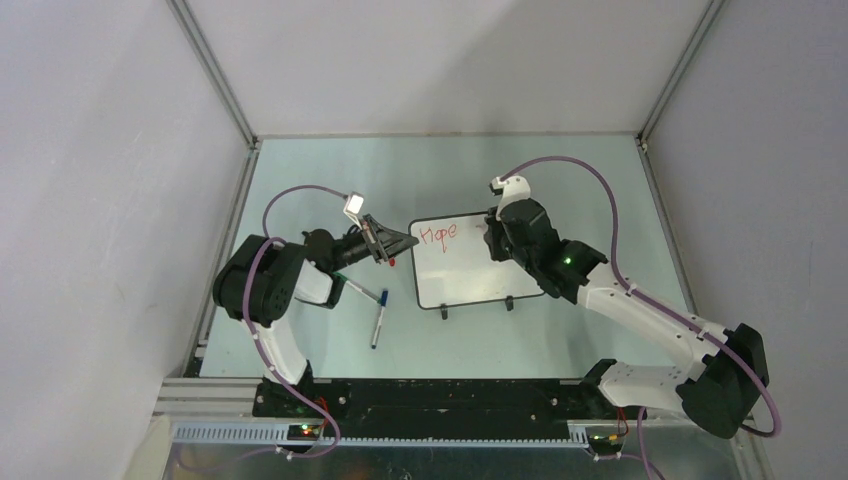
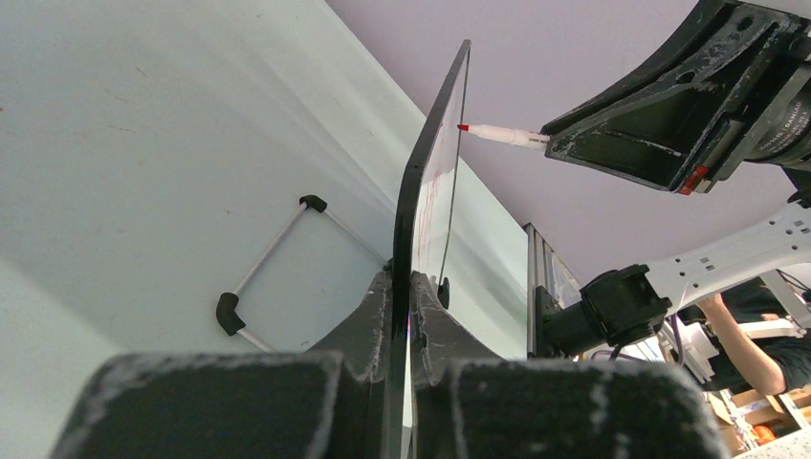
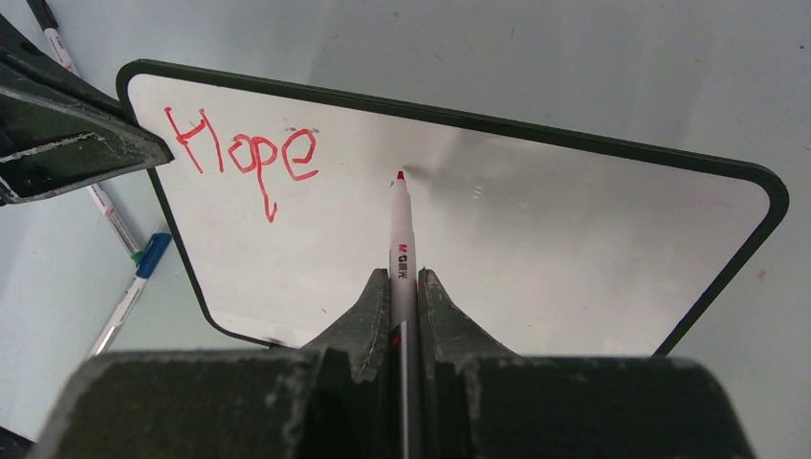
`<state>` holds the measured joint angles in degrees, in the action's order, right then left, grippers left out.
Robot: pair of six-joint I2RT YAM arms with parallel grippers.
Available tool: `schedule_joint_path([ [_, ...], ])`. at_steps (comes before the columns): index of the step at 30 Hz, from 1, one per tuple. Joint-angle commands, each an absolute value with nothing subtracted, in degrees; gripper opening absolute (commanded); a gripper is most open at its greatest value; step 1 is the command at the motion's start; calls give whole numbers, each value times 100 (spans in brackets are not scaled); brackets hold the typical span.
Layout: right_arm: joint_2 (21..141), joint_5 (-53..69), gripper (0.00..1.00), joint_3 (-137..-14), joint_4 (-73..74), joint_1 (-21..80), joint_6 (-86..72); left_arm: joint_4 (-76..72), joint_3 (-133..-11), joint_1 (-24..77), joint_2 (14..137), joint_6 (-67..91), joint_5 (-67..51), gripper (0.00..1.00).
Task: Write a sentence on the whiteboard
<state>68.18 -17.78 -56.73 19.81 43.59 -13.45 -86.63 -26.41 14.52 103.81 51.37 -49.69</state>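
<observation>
step: mid-write, sentence (image 3: pixel 244 153) has only "Hope", at board's top-left | whiteboard (image 1: pixel 470 270): middle of desk, left edge pinched in closed left hand (image 1: pixel 403 243) | right hand (image 3: pixel 403 287): clamped on red marker (image 3: pixel 402 234), tip right of "Hope", contact unclear | next: likely start second word, light pressure, brace board against push, bare board right and below

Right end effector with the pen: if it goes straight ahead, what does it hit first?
The red marker in the right end effector would meet the whiteboard first, on bare white just right of the word Hope. The tip looks very close; whether it touches is unclear.
</observation>
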Motion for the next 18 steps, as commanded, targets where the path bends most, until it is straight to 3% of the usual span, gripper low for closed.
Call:
schedule_joint_path([
  [1,6823,-1920,0,-5924,1828,4463,-1278,-8789,-2575,1548,10270,4897,-5105,0],
  [18,6747,-1773,0,-5841,1808,5093,-1226,-8789,-2570,1551,10261,4896,-5097,0],
])
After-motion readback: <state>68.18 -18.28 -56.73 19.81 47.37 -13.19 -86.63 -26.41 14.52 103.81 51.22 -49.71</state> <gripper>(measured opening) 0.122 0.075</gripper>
